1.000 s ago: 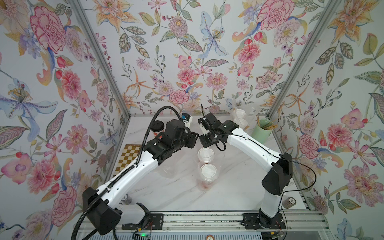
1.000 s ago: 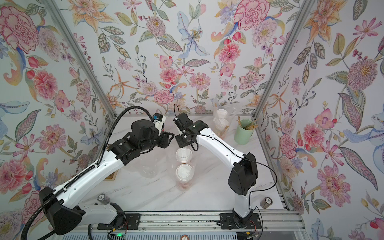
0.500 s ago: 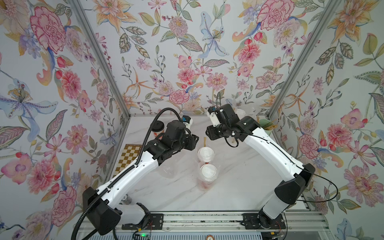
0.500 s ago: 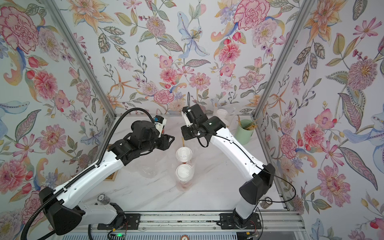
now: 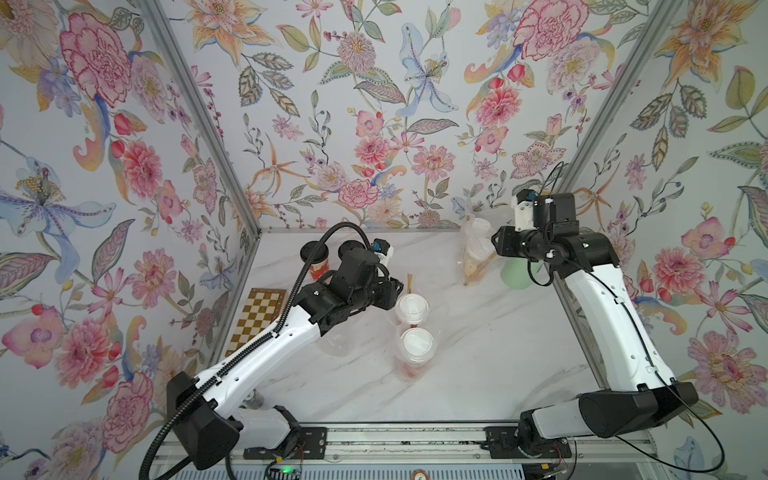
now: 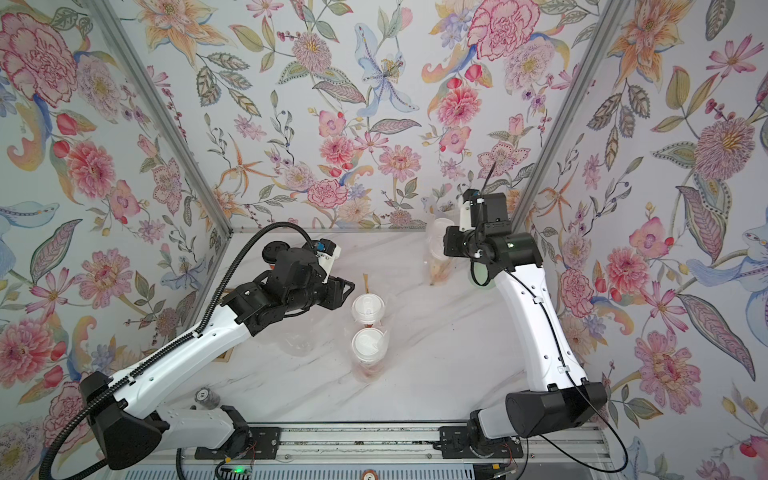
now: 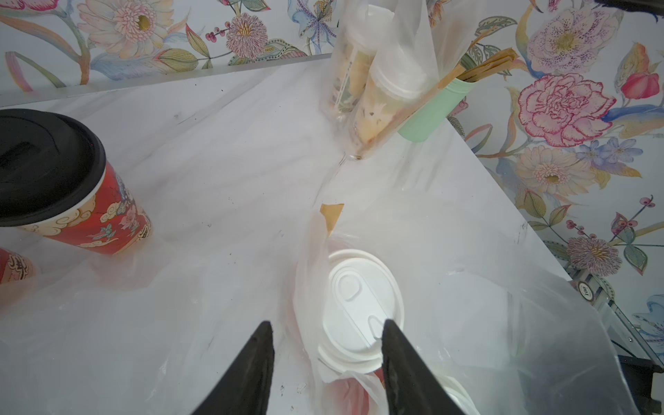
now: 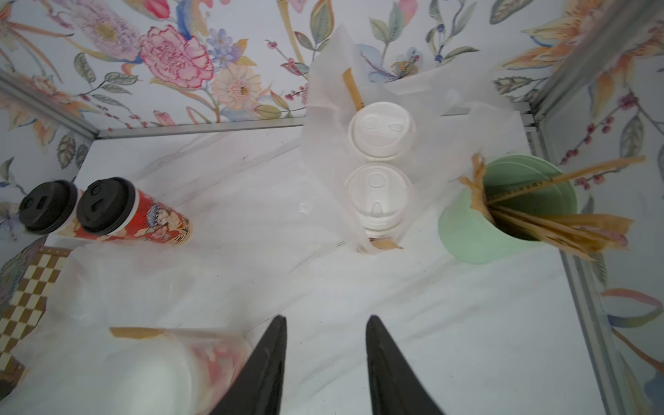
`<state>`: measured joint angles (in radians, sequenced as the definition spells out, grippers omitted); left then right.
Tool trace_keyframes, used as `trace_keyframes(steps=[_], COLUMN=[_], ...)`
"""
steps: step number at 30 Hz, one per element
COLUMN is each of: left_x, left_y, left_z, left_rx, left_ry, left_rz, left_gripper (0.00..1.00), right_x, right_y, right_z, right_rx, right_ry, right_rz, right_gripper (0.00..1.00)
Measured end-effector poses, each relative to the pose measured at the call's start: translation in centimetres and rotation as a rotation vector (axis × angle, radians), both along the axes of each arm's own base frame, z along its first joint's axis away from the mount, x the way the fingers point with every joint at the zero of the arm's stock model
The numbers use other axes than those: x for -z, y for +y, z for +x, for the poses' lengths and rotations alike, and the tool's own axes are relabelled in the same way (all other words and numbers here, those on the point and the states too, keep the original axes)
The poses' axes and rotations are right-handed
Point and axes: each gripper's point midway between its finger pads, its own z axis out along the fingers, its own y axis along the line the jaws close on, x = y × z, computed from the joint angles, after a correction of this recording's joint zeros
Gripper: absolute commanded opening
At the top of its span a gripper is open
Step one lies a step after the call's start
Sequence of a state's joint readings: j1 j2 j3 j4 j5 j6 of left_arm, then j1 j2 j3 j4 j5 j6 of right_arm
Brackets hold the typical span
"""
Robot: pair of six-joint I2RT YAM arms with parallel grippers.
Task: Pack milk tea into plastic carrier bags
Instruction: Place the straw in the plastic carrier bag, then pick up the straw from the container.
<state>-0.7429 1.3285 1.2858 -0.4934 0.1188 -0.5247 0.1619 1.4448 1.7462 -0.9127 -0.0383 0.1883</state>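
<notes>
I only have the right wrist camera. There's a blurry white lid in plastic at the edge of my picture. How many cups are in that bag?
Observer: Two. In a top view the middle bag holds a far cup and a near cup, both white-lidded.
Operator: Where is the left gripper?
Observer: Beside the far cup's lid, fingers apart, with that bag's edge between them.
Operator: Is a bag left for the black-lidded cups?
Observer: Yes, an empty clear bag lies flat beside the middle bag, partly under the left arm.
</notes>
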Motion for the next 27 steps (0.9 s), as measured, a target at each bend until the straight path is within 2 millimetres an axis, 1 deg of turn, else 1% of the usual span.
trace_keyframes(steps=[3, 6, 9, 11, 14, 21, 24, 27], left_x=[0.0, -0.1, -0.1, -0.1, -0.1, -0.5, -0.7, -0.9], left_y=[-0.1, -0.4, -0.6, -0.7, -0.8, -1.0, -1.1, -1.1], left_z=[-0.1, 0.0, 0.0, 0.1, 0.1, 0.2, 0.3, 0.3], left_rx=[0.004, 0.008, 0.007, 0.008, 0.010, 0.014, 0.020, 0.025], left_ry=[-0.001, -0.012, -0.018, -0.023, -0.029, -0.051, -0.060, -0.069], left_rz=[-0.001, -0.012, -0.026, -0.032, -0.039, -0.061, -0.062, -0.063], left_gripper=[0.50, 0.50, 0.50, 0.50, 0.51, 0.51, 0.52, 0.52], right_x=[1.2, 3.0, 4.9, 5.8, 6.7, 9.2, 10.4, 11.2], right_y=[-3.8, -7.3, -10.4, -11.8, -13.0, -14.0, -14.7, -15.5], right_z=[0.6, 1.0, 1.2, 1.3, 1.8, 3.7, 4.8, 5.8], right_rx=[0.088, 0.172, 0.258, 0.304, 0.346, 0.388, 0.405, 0.426], right_ry=[0.021, 0.049, 0.070, 0.075, 0.068, 0.074, 0.078, 0.074], right_rz=[-0.008, 0.011, 0.048, 0.069, 0.086, 0.102, 0.109, 0.108], right_gripper=[0.38, 0.39, 0.39, 0.39, 0.40, 0.42, 0.47, 0.48])
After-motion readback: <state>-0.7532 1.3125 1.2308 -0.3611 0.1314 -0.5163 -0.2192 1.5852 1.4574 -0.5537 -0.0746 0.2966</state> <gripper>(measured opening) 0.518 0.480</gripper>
